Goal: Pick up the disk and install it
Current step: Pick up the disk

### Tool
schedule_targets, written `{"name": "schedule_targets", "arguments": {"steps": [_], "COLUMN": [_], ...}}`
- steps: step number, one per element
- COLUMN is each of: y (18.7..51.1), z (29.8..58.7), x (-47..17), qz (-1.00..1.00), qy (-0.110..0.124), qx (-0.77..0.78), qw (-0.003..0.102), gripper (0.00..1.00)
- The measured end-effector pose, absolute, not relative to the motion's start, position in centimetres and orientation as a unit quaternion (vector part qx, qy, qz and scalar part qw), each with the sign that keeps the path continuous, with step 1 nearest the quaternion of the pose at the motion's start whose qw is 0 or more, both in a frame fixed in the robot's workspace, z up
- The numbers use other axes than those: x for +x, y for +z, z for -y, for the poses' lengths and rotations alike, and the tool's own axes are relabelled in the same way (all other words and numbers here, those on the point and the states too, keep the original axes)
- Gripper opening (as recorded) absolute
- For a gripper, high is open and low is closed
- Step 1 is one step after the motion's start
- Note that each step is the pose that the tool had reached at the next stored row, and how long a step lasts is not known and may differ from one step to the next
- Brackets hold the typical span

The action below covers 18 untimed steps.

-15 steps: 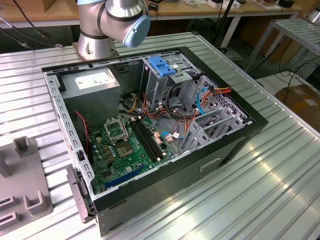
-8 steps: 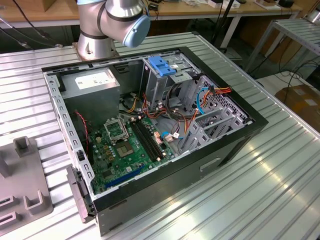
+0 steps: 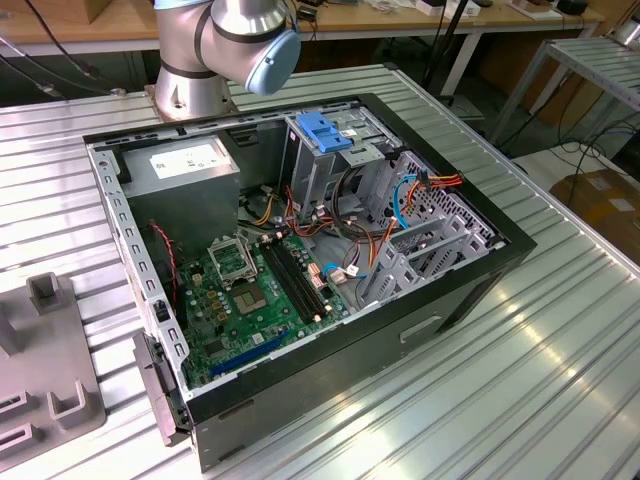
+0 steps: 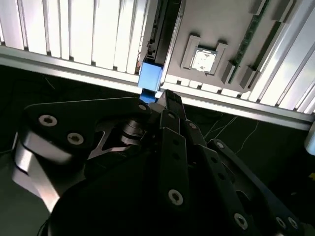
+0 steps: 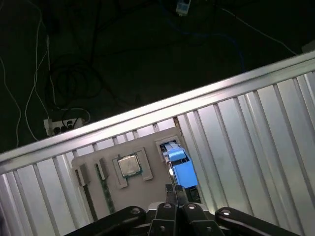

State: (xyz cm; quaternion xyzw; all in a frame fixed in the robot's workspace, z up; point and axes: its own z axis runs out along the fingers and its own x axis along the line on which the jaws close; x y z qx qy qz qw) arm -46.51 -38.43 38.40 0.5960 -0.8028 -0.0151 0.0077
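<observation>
We find the disk (image 5: pixel 182 169) standing in its grey holder (image 5: pixel 142 194) just ahead of the pincer (image 5: pixel 176 190); whether the pincer pinches it, we cannot tell; we judge nothing is installed in the computer case (image 3: pixel 330 385) yet.

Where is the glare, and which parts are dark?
In the exterior view, glare streaks the table toward the exterior view's right; in the second wrist view, its slats wash out white and the gripper is dark; in the first wrist view, the floor is nearly black.
</observation>
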Motion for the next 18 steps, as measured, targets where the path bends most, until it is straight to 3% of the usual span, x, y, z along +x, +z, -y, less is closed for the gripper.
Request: {"name": "schedule_targets", "arguments": {"steps": [5,10,11,12,18], "y": [38.3,38.0,37.8,37.7,36.3], "z": [38.4,38.2,38.2,38.1,37.5], "x": [-46.5,-46.5,-46.5,-46.5,-46.5], "qz": [0.763,0.742,0.735,0.731,0.723], "qy": [-0.014,-0.002,-0.002,-0.002,-0.002], "qx": [0.646,0.67,0.678,0.682,0.691], "qw": [0.008,0.006,0.006,0.006,0.007], "gripper": [0.11,0.42,0.42,0.48,0.48]}}
